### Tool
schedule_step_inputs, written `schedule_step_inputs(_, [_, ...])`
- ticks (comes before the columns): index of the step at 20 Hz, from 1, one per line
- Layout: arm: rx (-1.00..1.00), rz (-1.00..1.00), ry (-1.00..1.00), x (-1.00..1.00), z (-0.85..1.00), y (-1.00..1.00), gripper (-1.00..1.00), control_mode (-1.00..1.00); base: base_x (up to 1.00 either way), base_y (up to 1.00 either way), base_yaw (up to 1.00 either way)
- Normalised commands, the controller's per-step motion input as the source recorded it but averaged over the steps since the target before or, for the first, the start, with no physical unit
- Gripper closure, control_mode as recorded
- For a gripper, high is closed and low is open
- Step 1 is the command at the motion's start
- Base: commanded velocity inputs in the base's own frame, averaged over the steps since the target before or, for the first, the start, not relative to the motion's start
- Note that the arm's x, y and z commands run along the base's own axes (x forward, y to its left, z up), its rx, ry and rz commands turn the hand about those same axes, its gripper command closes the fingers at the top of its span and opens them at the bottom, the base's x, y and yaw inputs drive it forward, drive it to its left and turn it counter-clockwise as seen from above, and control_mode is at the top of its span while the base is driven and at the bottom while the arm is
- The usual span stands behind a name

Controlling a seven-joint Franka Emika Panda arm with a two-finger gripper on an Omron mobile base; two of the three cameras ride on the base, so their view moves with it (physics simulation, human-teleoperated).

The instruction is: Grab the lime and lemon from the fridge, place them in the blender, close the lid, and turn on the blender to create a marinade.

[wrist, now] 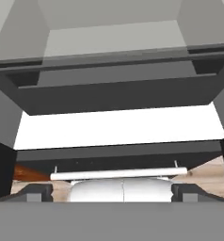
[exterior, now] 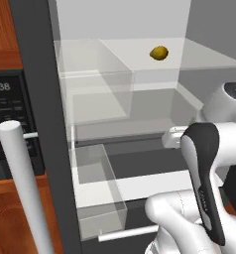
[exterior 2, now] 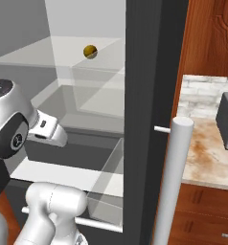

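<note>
Wood cabinets (exterior 2: 207,43) — marble counter (exterior 2: 202,143)
</note>
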Motion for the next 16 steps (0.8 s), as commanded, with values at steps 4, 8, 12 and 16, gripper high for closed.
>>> schedule_step_inputs(4, [0.0, 0.0, -0.33, 0.55, 0.97, -0.06, -1.0, -1.0, 0.0, 0.0, 0.0])
schedule_step_inputs(8, [0.0, 0.0, -0.31, 0.18, 1.0, 0.0, -1.0, -1.0, 0.0, 0.0, 0.0])
schedule_step_inputs(12, [0.0, 0.0, -0.29, 0.0, 1.0, 0.0, -1.0, -1.0, 0.0, 0.0, 0.0])
schedule_step_inputs(16, [0.0, 0.0, -0.27, 0.02, 0.99, -0.02, -1.0, -1.0, 0.0, 0.0, 0.0])
